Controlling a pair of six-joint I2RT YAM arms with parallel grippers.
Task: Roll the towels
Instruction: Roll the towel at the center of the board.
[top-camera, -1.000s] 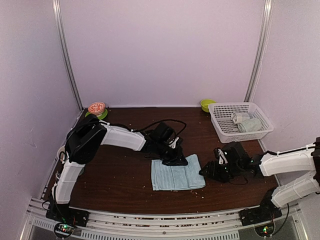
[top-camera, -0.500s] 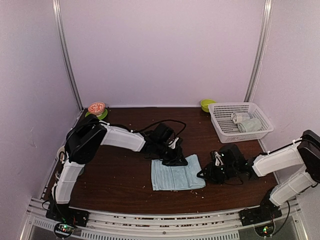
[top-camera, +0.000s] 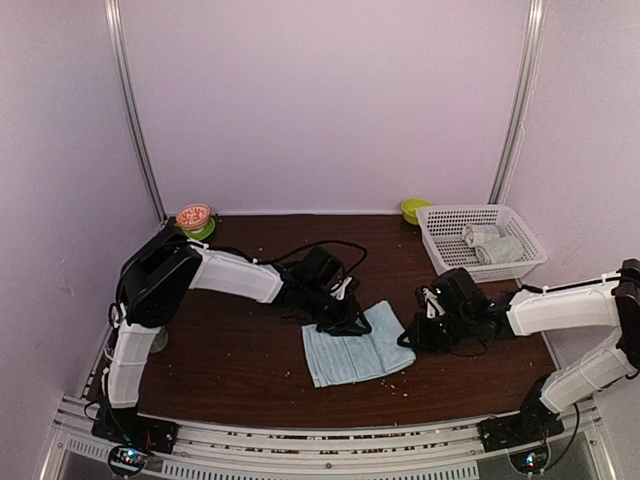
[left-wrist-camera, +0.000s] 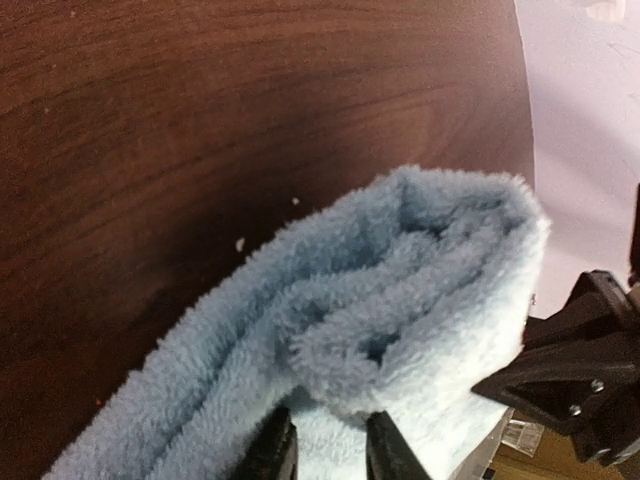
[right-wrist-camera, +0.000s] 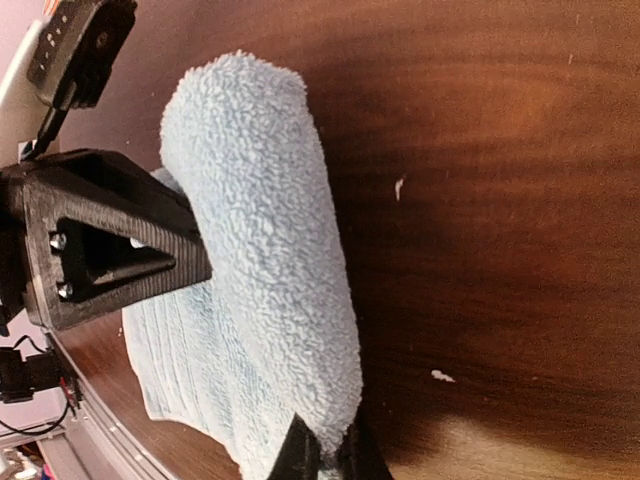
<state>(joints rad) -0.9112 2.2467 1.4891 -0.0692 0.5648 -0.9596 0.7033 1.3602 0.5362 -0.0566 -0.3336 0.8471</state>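
On the dark wooden table (top-camera: 220, 352), the two arms reach in from either side toward the middle. At the far right corner stands a white basket (top-camera: 447, 258), and a pale green rolled towel (top-camera: 500, 250) lies inside it beside a whiter roll (top-camera: 478, 235). The light blue towel (top-camera: 350, 352) lies folded near the table's middle, between the arms, its far edge curled up into a thick fold. The left gripper (top-camera: 347, 318) sits at the fold's left end; its fingers (left-wrist-camera: 276, 450) stand narrowly apart, opening and no longer pinching the fleece. The right gripper (top-camera: 409, 337) is at the fold's right end, fingers (right-wrist-camera: 302, 452) pressed together on the light blue towel's edge. A green bowl (top-camera: 413, 209) sits just behind the basket.
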